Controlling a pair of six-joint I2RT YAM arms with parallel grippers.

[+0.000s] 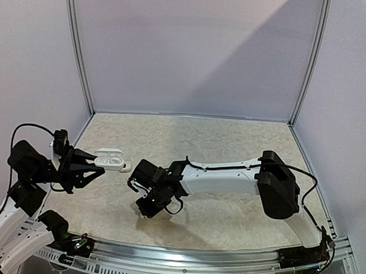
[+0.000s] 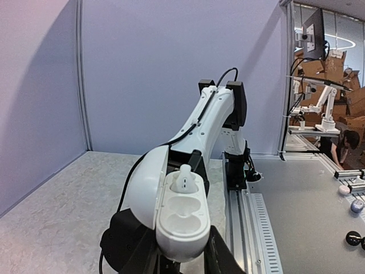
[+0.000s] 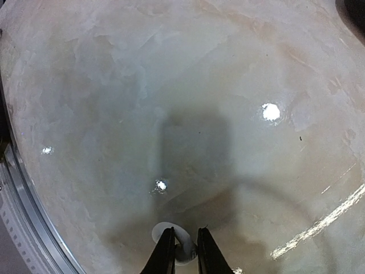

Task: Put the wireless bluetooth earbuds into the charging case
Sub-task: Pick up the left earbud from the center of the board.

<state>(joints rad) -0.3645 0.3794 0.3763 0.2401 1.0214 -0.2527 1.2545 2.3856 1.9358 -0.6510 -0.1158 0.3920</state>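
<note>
I logged the right end effector (image 3: 185,251) straddling a white earbud (image 3: 164,232), with the charging case (image 1: 110,159), clamped in the left end effector (image 1: 90,169), at its 11 o'clock from above.

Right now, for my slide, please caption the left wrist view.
Left gripper holds the open charging case; one white earbud sits in its upper slot, lower slot empty.

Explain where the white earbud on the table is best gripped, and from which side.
Grip the white earbud across its narrower part, coming straight down from above. It lies flat on the table, its rounded head bulging sideways; the right gripper straddles that narrow part.
</note>
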